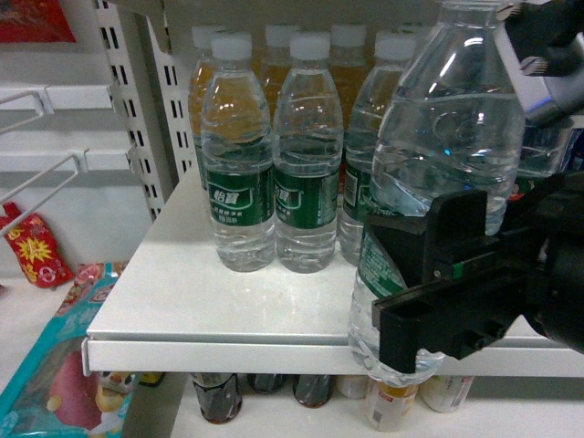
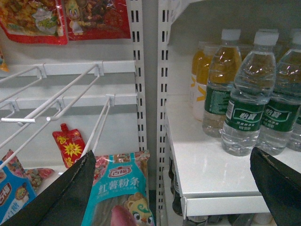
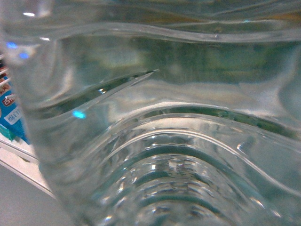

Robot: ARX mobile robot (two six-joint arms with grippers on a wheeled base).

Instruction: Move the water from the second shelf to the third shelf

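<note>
Before shelf (image 1: pixel 182 319), right end effector (image 1: pixel 429 301) apparently clamping water (image 1: pixel 447 137), left end effector (image 2: pixel 174 188) spread empty

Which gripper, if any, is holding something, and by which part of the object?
The right gripper holds the water bottle around its lower body, at the green label. The left gripper is open, holding nothing.

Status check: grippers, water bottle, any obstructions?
Right gripper shut on clear green-labelled water bottle, held off the white shelf's front edge. Left gripper open, empty. Shelved green-labelled bottles close behind.
</note>
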